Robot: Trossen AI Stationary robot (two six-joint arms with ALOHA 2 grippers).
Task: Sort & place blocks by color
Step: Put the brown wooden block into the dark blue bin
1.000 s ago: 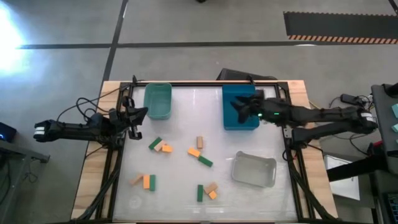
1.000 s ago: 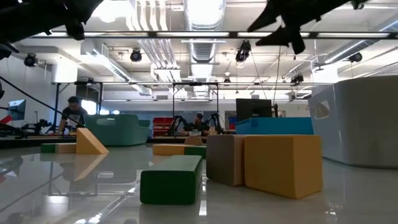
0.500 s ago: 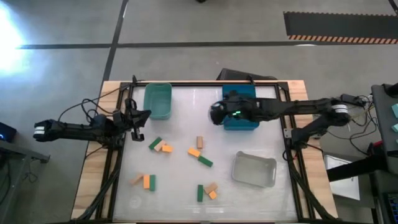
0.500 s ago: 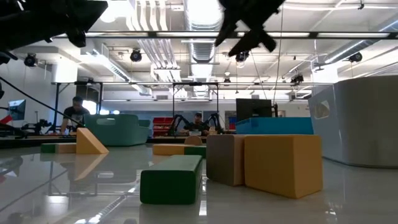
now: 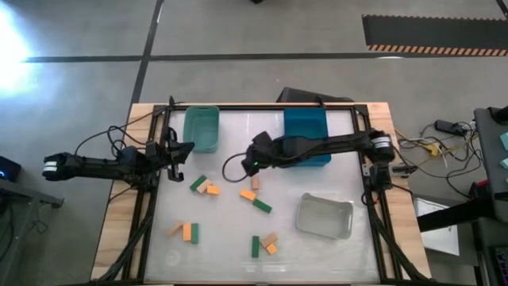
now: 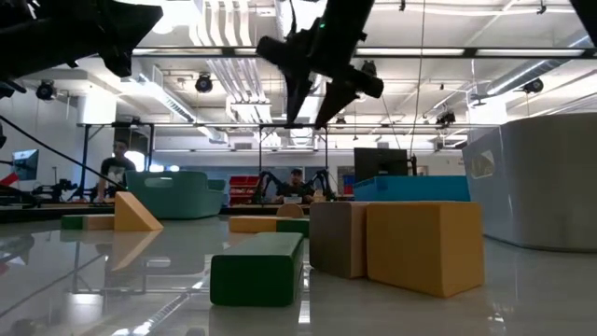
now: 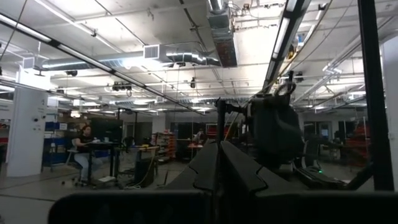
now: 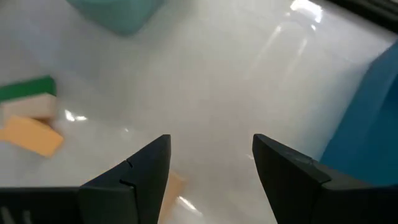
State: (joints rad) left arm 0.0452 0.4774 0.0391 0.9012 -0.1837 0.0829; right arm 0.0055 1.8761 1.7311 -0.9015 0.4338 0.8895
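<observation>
Small orange, dark green and tan blocks lie scattered flat on the white table. A green and tan-orange pair sit left of centre. A tan block, an orange one and a green one sit mid-table, and more lie near the near edge. My right gripper hangs open over mid-table, fingers pointing down, just beyond the tan block and touching nothing. My left gripper waits shut at the left edge, raised.
A teal bin and a blue bin stand along the far edge, and a clear bin on the near right. My right arm stretches over the blue bin. Bare table lies between the teal and blue bins. People sit in the room beyond.
My right gripper has swung from above the blue bin toward the table's left and slightly toward the near edge. It now hangs over the blocks at mid-table, with its arm stretched out across the blue bin. The blocks have stayed put.
</observation>
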